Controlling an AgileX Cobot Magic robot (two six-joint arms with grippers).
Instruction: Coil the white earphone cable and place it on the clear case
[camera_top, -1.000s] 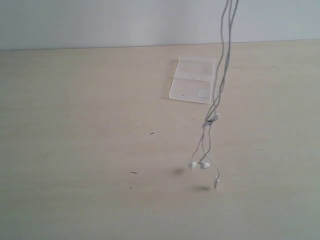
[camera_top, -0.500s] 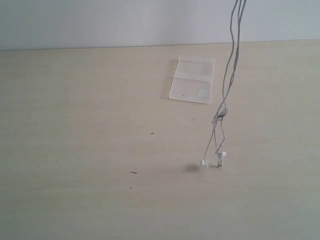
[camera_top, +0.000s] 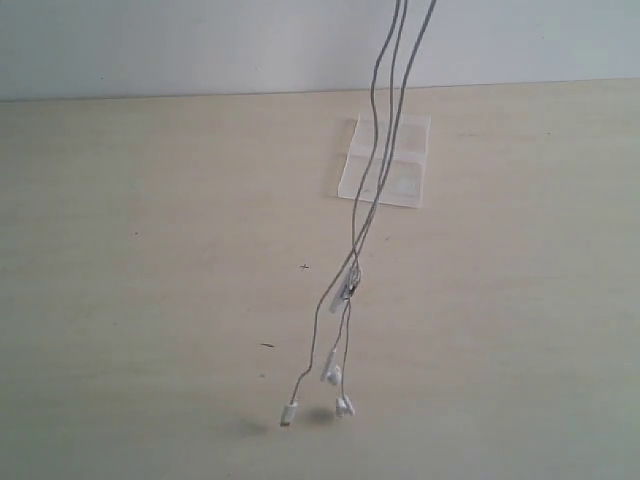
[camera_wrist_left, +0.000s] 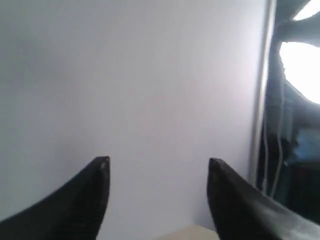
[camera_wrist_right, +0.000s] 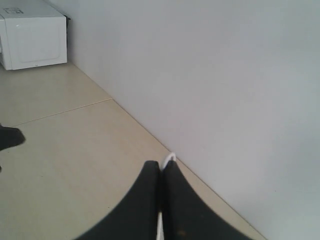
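Note:
The white earphone cable hangs in doubled strands from above the top edge of the exterior view, crossing in front of the clear case. Its inline piece dangles mid-air and the two earbuds and the plug swing just above the table. My right gripper is shut on the cable, a small white loop poking out past its tips. My left gripper is open, facing the wall, with nothing between its fingers. Neither gripper shows in the exterior view.
The light wooden table runs back to a pale wall. A white box-like appliance stands far off in the right wrist view. A metal post and dark equipment show beside the left gripper.
The hanging cable has swung left and toward the front; its strands now pass over the clear case and the earbuds and plug hang lower in the exterior view, farther left.

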